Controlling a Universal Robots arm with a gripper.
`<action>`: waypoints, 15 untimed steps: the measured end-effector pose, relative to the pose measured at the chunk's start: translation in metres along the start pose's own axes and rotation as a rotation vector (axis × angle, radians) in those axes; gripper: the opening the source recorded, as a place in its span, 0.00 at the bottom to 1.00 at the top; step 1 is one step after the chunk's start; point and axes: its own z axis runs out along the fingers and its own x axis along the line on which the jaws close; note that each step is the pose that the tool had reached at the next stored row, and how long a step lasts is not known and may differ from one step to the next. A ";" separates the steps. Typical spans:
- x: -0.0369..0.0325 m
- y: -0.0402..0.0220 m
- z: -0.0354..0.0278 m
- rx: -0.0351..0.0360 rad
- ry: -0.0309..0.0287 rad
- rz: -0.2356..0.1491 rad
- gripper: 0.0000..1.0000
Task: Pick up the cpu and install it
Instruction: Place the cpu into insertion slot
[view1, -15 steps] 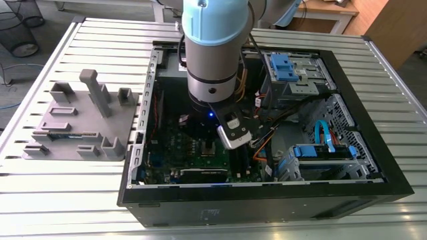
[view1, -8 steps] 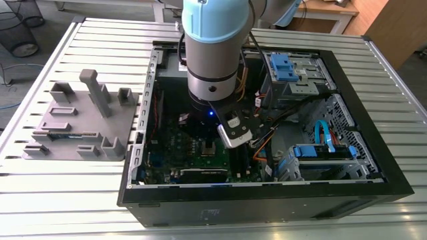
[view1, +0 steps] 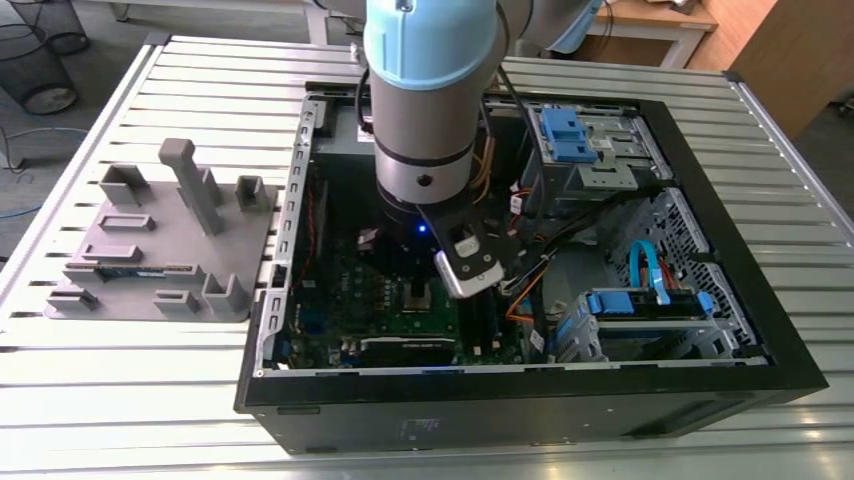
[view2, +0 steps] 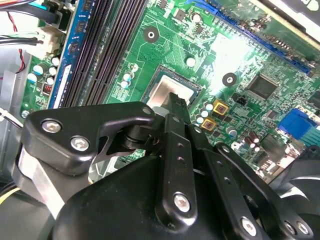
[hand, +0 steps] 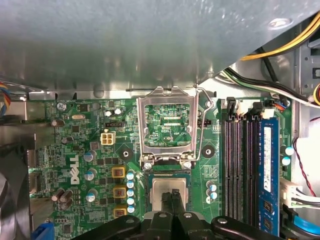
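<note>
Jaws closed: both fingers (hand: 167, 202) are pressed together with just a hairline seam between them and nothing visibly clamped. The gripper (hand: 172, 192) tip is directly over the cpu (hand: 158, 190), toward the middle of its top; can't tell if it's touching or just above. In the exterior view the arm (view1: 427, 100) drops close to vertical into the open computer case (view1: 747, 200), with the wrist low over the middle of the green circuit board (hand: 90, 150) and the fingers pointing down at it. The cpu lies flat in the socket recess, dull silvery top facing up and level with the board as far as I can see. It's square, so no real long axis. Its edges sit square to the socket and parallel to the memory slots (hand: 235, 165) beside it. The metal load frame (hand: 166, 125) is flipped up and open, hinged at the cpu edge away from the gripper body, so the socket is uncovered. A blue memory stick (hand: 267, 165) is seated in the slot farthest from the socket. The grey block tray (view1: 147, 250) is on the slatted table (view1: 134, 400) outside the case, on the exterior view's left, well apart from the arm.
</note>
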 end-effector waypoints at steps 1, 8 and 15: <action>0.0000 0.0001 0.0005 0.0000 0.0000 0.001 0.11; 0.0007 0.0002 0.0034 -0.0001 -0.0002 0.003 0.11; 0.0005 0.0008 0.0056 -0.0002 -0.0007 0.002 0.11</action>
